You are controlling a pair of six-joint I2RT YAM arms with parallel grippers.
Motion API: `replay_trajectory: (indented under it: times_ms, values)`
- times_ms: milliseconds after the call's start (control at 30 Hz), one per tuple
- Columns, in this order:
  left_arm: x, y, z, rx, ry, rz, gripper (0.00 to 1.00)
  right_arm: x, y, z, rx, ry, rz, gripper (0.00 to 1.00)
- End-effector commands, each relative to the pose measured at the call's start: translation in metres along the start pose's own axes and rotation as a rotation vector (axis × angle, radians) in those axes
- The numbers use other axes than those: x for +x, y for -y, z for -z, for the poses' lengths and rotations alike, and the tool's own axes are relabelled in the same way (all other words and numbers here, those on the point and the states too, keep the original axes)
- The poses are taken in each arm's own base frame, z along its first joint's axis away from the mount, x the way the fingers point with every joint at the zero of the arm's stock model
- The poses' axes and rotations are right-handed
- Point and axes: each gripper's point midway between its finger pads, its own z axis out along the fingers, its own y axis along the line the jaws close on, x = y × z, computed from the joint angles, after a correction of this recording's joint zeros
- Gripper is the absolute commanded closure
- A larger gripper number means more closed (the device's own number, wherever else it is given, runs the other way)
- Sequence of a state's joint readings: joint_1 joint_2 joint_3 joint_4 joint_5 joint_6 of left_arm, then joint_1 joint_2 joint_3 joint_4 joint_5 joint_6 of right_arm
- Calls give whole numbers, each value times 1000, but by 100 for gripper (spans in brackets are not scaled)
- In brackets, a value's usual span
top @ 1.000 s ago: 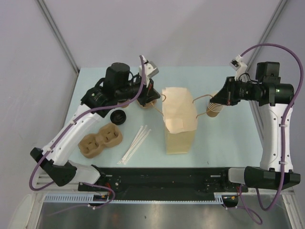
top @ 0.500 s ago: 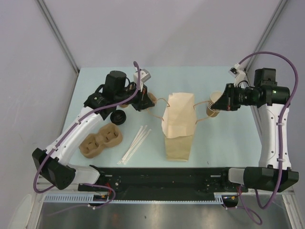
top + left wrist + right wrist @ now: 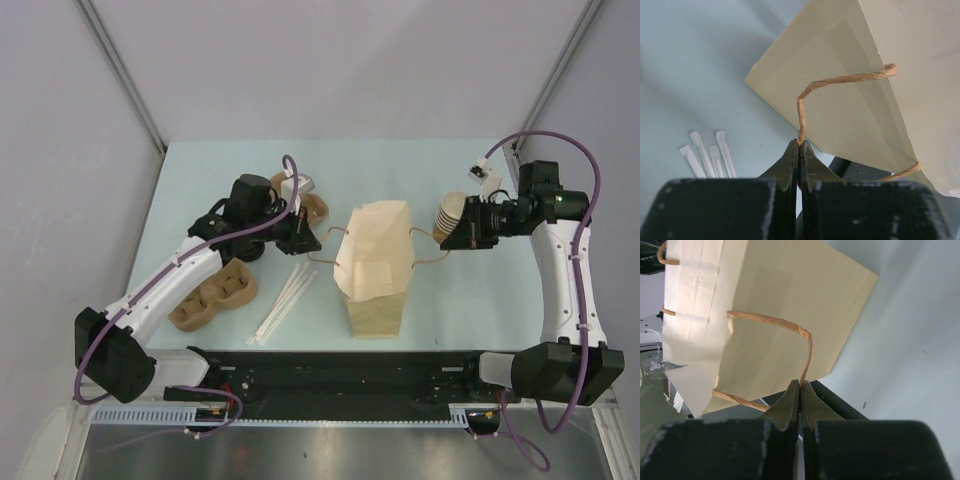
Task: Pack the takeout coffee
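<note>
A tan paper bag (image 3: 375,275) stands mid-worktop (image 3: 480,290) near the front edge, with the left gripper (image 3: 799,146) pinching its left handle (image 3: 840,80) and the right gripper (image 3: 800,385) pinching its right handle (image 3: 775,322), both claws pressed tight on the twisted paper. A pulp cup carrier sits outside the bag toward the far edge, partly hidden behind the left wrist. A stack of tan cups (image 3: 450,215) stands beside the right gripper, while another pulp cup carrier (image 3: 212,293) and wrapped straws (image 3: 285,300) lie toward the front-left corner.
</note>
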State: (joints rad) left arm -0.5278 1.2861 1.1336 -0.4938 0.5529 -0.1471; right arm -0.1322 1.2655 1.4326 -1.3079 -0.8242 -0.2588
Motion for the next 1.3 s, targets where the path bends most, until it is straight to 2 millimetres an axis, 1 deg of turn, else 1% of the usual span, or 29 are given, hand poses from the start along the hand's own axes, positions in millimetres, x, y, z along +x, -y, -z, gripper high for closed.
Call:
replay_trajectory:
  times_ms: [0,133,200,233,333,433,500,567,600,633,667,700,733,767,800,833,867,900,933,967,1000,1033,1100,1233,1267]
  values:
    - [-13,19,-4,102,47,0,100,9,0,-10,8,-23,40,100]
    - [-14,34,-13,163,37,-7,100,15,-4,-24,-7,-59,58,100]
    - [-13,37,-17,171,31,-11,100,18,-2,-31,-6,-75,50,100]
    - [-11,39,-21,175,22,-14,100,19,-5,-36,-14,-85,75,100]
    - [-6,36,-31,173,0,-8,100,24,2,-44,6,-112,87,100]
    - [-3,31,-38,165,-13,-13,100,26,6,-47,12,-130,94,100]
    - [-4,30,-38,160,-15,-13,100,25,6,-47,13,-125,109,100]
    - [-10,33,-36,164,-5,-34,99,23,2,-45,8,-116,130,100]
    - [-10,34,-32,160,-13,-40,95,21,0,-42,4,-109,140,97]
    - [-22,39,-25,162,17,-84,93,17,-7,-36,-2,-94,169,94]
    - [-28,42,-20,158,31,-107,91,13,-11,-32,-6,-77,182,91]
    - [-33,46,-10,156,45,-142,85,9,-15,-27,-5,-59,195,83]
    - [-44,51,-2,156,73,-170,80,0,-21,-20,-3,-29,222,78]
    - [-48,55,3,157,87,-184,66,-4,-26,-13,-3,-3,244,70]
    - [-53,60,12,157,105,-205,60,-9,-30,-9,0,18,262,65]
    - [-62,64,19,155,129,-221,55,-18,-37,-1,5,51,290,60]
    - [-67,66,23,148,143,-231,51,-23,-42,4,9,74,310,51]
    - [-71,68,29,134,158,-244,47,-27,-45,9,13,94,323,48]
    - [-80,71,34,127,178,-259,45,-36,-52,17,17,127,352,45]
    - [-83,72,38,124,188,-267,41,-41,-55,22,24,143,364,39]
    - [-91,75,43,118,212,-286,40,-44,-58,26,26,156,373,37]
    - [-95,78,47,122,224,-295,38,-52,-65,34,31,187,402,33]
    - [-103,83,52,131,248,-311,33,-57,-68,38,35,198,424,28]
    - [-107,94,56,178,254,-329,22,-77,-74,48,60,240,486,16]
    - [-108,96,59,183,259,-336,19,-84,-78,53,63,258,511,14]
